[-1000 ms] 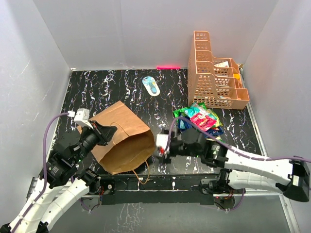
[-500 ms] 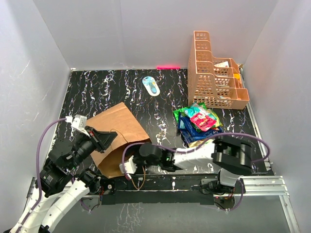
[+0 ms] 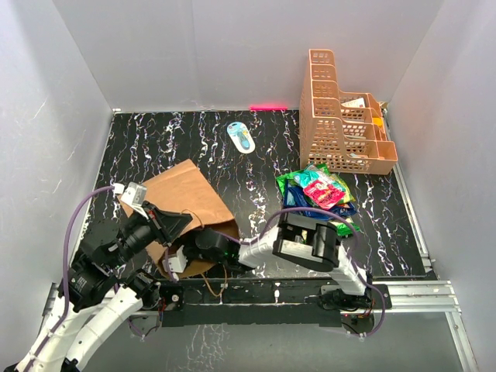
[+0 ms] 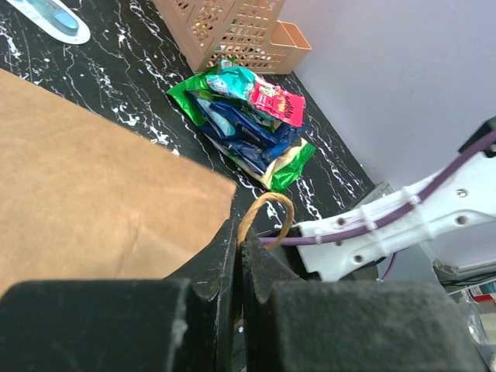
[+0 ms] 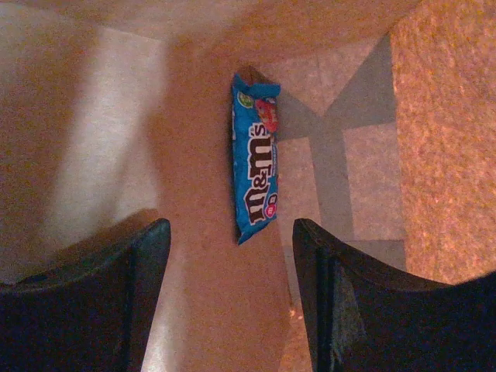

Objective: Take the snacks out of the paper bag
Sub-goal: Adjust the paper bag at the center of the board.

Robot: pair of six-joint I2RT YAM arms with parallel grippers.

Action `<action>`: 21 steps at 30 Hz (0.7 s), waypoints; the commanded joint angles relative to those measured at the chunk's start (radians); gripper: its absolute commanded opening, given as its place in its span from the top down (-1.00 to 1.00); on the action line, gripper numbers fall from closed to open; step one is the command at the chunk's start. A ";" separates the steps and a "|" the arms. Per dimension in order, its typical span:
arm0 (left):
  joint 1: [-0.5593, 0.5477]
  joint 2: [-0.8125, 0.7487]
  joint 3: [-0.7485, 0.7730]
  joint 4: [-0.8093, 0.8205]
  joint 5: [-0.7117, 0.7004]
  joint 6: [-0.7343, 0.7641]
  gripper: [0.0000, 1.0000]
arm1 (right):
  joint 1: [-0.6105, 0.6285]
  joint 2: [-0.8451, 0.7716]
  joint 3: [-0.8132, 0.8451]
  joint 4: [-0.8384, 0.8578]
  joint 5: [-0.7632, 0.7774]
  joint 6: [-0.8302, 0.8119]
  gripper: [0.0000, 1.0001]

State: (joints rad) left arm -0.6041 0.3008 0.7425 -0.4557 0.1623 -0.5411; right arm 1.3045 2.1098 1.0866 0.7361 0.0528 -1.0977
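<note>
The brown paper bag lies on its side at the left of the table, mouth toward the near edge. My left gripper is shut on the bag's twisted handle and holds the mouth up. My right arm reaches into the mouth, its fingers hidden in the top view. Inside the bag, my right gripper stands open just short of a blue M&M's packet that lies flat on the paper. A pile of snacks, green, blue, teal and pink, sits on the table to the right.
An orange lattice basket stands at the back right. A small blue-white oval object lies at the back middle. Grey walls close in the black marbled table on three sides.
My right arm has swung left from beside the snack pile and gone into the bag's mouth. The left gripper kept its hold on the handle while the bag shifted a little.
</note>
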 commanded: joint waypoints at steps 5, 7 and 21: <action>0.000 0.036 0.054 0.069 0.087 -0.001 1.00 | -0.038 0.169 0.162 0.255 0.061 -0.044 -0.37; 0.001 0.050 0.055 0.088 0.107 -0.006 1.00 | -0.042 0.190 0.187 0.269 0.050 -0.050 -0.41; 0.000 0.305 0.029 0.413 0.314 -0.094 1.00 | -0.105 0.017 -0.038 0.394 0.229 0.003 -0.52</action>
State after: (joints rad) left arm -0.6041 0.5266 0.7719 -0.2459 0.3504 -0.5713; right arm 1.2324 2.2559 1.1309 0.9947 0.1566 -1.1091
